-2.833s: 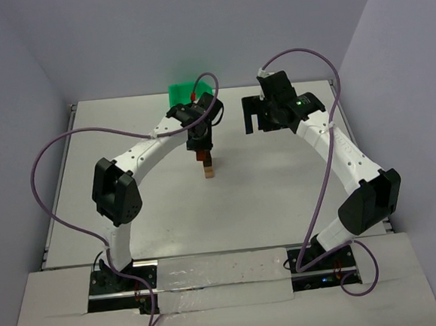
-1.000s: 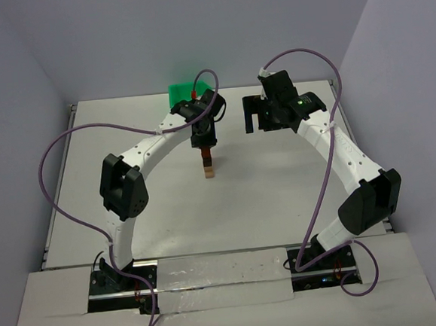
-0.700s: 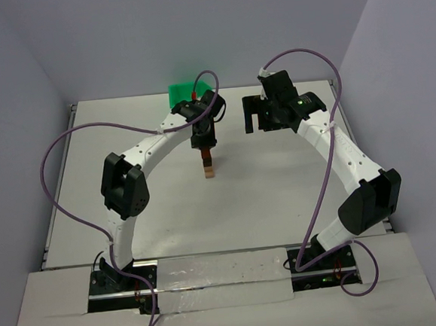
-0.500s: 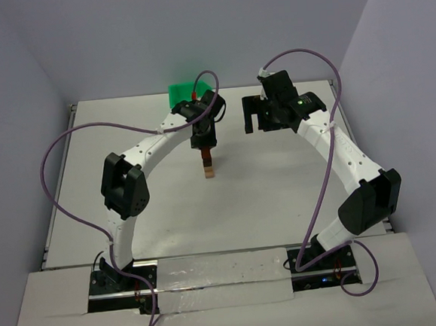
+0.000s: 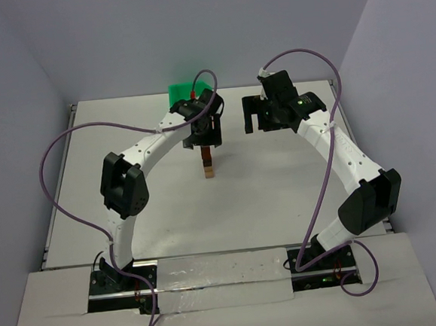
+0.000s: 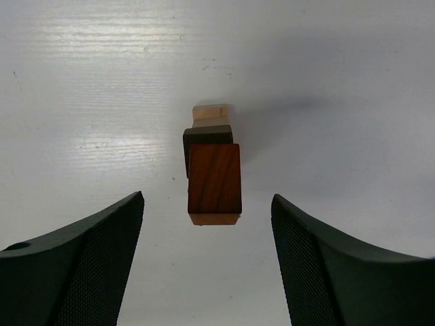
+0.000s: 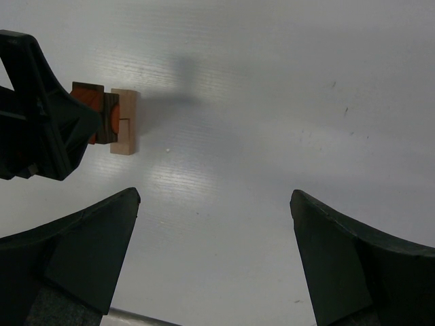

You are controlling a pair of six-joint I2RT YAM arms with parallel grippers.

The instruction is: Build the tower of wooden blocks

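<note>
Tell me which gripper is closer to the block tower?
Left. The left gripper hangs over the wood block tower, jaws open; the right gripper sits farther off, to its right.

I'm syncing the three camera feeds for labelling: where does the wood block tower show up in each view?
Top external: the wood block tower is near the middle, just below the left gripper.
Left wrist: mid-frame, between that gripper's open fingers.
Right wrist: upper left, partly behind one of the left gripper's fingers.
Shared landmark: the left gripper, close by the tower in every view.
</note>
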